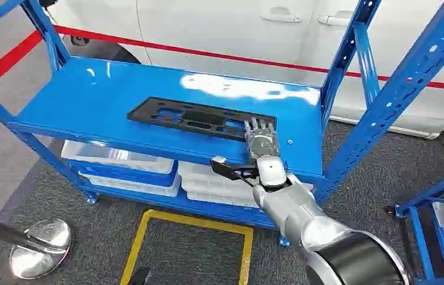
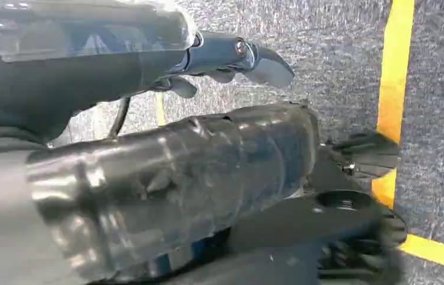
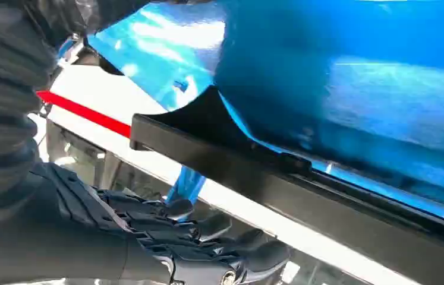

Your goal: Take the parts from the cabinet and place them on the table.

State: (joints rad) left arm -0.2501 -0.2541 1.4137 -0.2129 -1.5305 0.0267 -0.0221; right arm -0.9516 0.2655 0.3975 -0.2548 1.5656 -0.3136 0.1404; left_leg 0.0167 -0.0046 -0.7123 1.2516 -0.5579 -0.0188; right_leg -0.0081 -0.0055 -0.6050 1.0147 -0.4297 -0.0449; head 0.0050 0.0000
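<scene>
The long, flat black plastic panel with rectangular cut-outs lies on the upper blue metal shelf of the open rack, its right end at the right robot hand. That robot hand lies over the panel's end; its fingers are open, not clamped on the panel. In the right wrist view the dark fingers appear apart beside the panel's edge. The left robot hand hangs over the grey carpet, fingers open, holding nothing. Likely risks: an end-only grasp lets the panel sag, pivot, or catch a blue upright during withdrawal.
</scene>
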